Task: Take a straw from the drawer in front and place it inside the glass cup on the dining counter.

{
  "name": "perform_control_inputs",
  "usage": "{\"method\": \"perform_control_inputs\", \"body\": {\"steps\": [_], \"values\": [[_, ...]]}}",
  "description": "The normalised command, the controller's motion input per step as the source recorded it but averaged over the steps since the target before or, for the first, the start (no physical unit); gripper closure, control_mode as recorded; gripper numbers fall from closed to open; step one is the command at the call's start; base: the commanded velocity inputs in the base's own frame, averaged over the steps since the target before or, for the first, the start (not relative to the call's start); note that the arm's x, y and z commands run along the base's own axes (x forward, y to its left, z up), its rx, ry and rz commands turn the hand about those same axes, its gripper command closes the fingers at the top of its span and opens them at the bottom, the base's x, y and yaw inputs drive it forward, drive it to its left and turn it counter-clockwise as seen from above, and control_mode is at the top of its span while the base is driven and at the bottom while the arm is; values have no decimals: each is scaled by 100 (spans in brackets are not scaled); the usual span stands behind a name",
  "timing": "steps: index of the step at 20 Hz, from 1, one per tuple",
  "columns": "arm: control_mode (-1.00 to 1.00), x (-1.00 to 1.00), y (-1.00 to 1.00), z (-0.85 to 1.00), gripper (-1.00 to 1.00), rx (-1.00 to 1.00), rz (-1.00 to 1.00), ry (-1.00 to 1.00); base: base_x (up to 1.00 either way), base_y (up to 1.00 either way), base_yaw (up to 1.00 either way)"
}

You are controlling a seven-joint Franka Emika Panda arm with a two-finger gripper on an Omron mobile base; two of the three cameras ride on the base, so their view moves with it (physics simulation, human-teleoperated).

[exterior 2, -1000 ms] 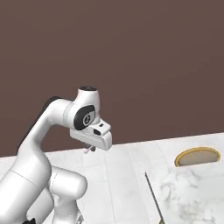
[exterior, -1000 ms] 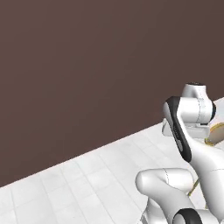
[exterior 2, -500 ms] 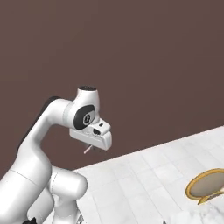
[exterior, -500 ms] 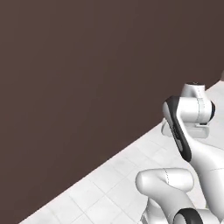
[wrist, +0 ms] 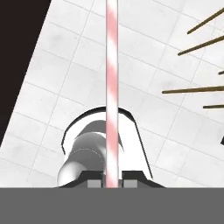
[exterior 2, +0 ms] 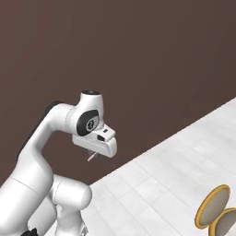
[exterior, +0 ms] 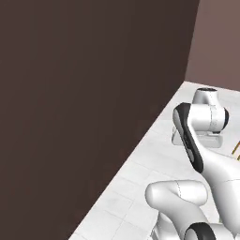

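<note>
In the hand view a thin pink-and-white striped straw runs straight up from between my fingertips. My gripper is shut on its lower end. From the right base view the gripper hangs under the raised white hand, and the straw shows as a short pale tip below it, above the white tiled floor. The drawer, the glass cup and the dining counter are out of view.
A dark brown wall stands close on the left, with a corner at the far right. White floor tiles spread ahead. Gold-rimmed round stool seats sit at the lower right. Thin gold stool legs cross the hand view.
Both base views have swung, so the base is turning: the wall fills more of the left view and the stools have shifted. The arm holds its pose with the straw.
</note>
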Motion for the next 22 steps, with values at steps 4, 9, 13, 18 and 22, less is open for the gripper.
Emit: {"method": "perform_control_inputs", "body": {"steps": [4,9,13,18,22], "values": [[100,0,0,0,100,0,0,0,89,0,-48],[100,0,0,0,100,0,0,0,87,0,-47],[100,0,0,0,100,0,0,0,88,0,-45],[100,0,0,0,100,0,0,0,73,0,-46],[100,0,0,0,100,0,0,0,43,4,-56]]}}
